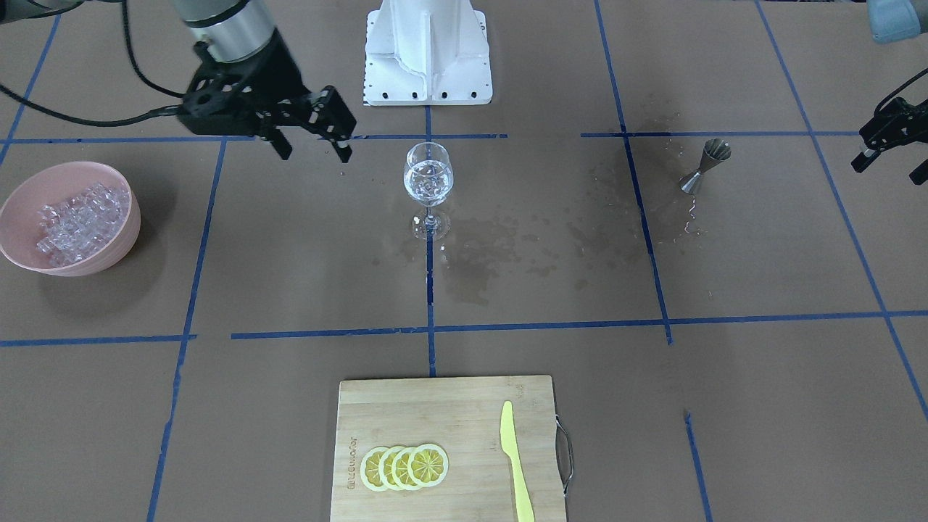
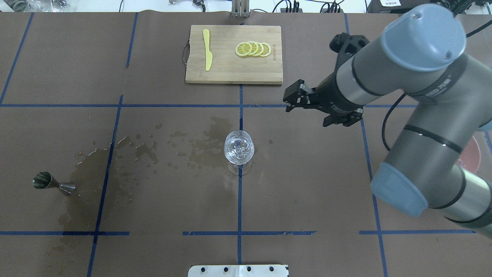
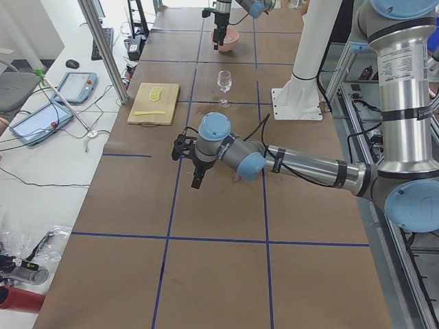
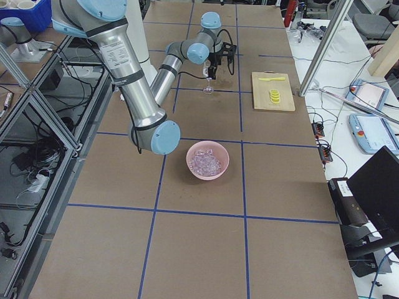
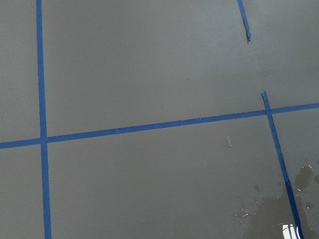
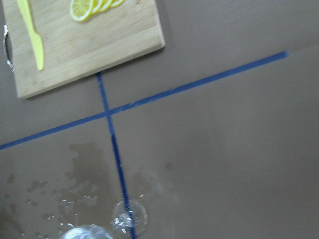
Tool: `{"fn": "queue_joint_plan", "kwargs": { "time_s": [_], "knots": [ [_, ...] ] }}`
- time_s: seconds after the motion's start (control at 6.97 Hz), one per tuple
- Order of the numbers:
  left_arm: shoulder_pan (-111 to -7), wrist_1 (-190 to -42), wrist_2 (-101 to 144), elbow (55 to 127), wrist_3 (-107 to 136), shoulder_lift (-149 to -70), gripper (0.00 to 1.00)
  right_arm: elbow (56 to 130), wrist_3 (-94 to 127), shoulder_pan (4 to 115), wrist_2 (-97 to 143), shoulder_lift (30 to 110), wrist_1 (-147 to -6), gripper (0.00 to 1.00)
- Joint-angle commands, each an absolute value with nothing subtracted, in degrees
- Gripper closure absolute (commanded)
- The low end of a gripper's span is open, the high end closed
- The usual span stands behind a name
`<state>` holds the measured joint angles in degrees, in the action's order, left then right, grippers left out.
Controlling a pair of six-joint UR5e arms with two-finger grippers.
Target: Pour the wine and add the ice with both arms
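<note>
A clear wine glass [image 1: 428,181] stands at the table's middle. It also shows in the overhead view [image 2: 238,148]. It holds glassy ice cubes, and any liquid in it is hard to tell. A pink bowl [image 1: 101,250] of ice [image 1: 80,221] sits on the robot's right side. My right gripper [image 1: 315,154] hangs open and empty in the air between bowl and glass, above the table [image 2: 291,100]. My left gripper [image 1: 888,168] is open and empty at the far left, beyond a steel jigger [image 1: 705,165] that seems to lie on its side.
Wet spill patches [image 1: 493,246] spread from the glass toward the jigger. A wooden cutting board [image 1: 449,413] with lemon slices [image 1: 404,466] and a yellow knife [image 1: 516,460] lies at the operators' edge. The white pedestal [image 1: 428,51] stands behind the glass.
</note>
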<state>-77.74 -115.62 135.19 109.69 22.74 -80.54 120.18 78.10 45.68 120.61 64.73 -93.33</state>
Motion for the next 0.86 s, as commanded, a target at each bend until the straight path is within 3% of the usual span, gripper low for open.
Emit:
{"fn": "queue_joint_plan", "kwargs": {
  "time_s": [0.0,0.29,0.72],
  "knots": [
    [-80.41,-115.49,135.09,108.2,16.99,-80.59,0.0,121.99,53.85,61.88,132.48,79.11,-93.34,0.0],
    [-82.16,-115.23,134.56,107.15,11.9,-80.68,0.0,117.45,27.29,74.38,134.82,88.38,-93.43,0.0],
    [-86.56,-114.53,134.56,102.85,2.04,-80.68,0.0,109.45,2.62,84.7,133.33,91.84,-94.99,0.0]
  ]
}}
